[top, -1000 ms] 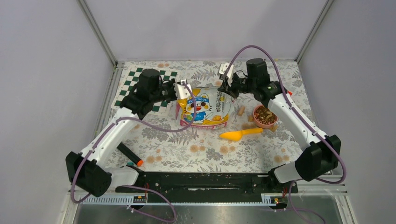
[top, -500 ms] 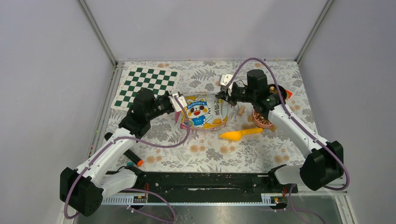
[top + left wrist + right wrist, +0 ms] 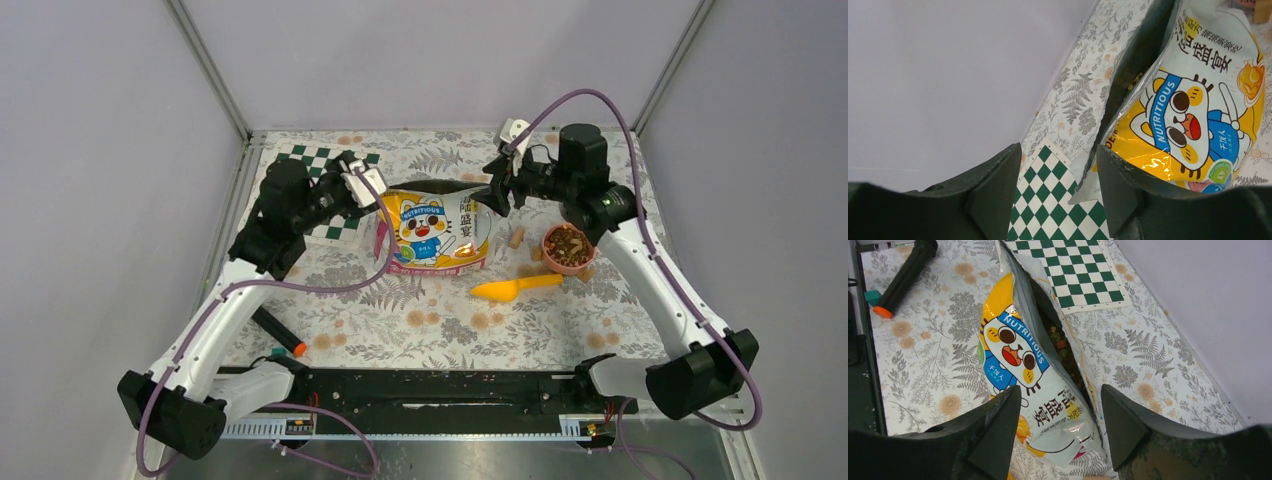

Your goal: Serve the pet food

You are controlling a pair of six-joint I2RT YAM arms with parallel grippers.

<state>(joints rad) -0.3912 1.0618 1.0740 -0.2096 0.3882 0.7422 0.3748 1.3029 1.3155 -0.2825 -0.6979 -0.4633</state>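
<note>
Top: my left claw (image 3: pixel 362 190) and right claw (image 3: pixel 500 190) sat at either end of yellow cat-food bag (image 3: pixel 435 235), both released. Pink bowl (image 3: pixel 546 252) with kibble (image 3: pixel 567 245) near right claw.
Left wrist: jaws apart, bag corner just ahead.
Right wrist: jaws apart, more kibble inside open bag mouth ahead.

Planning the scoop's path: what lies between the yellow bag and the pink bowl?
Tan cork-like pieces lie between the yellow bag and pink bowl, in the top view.
</note>
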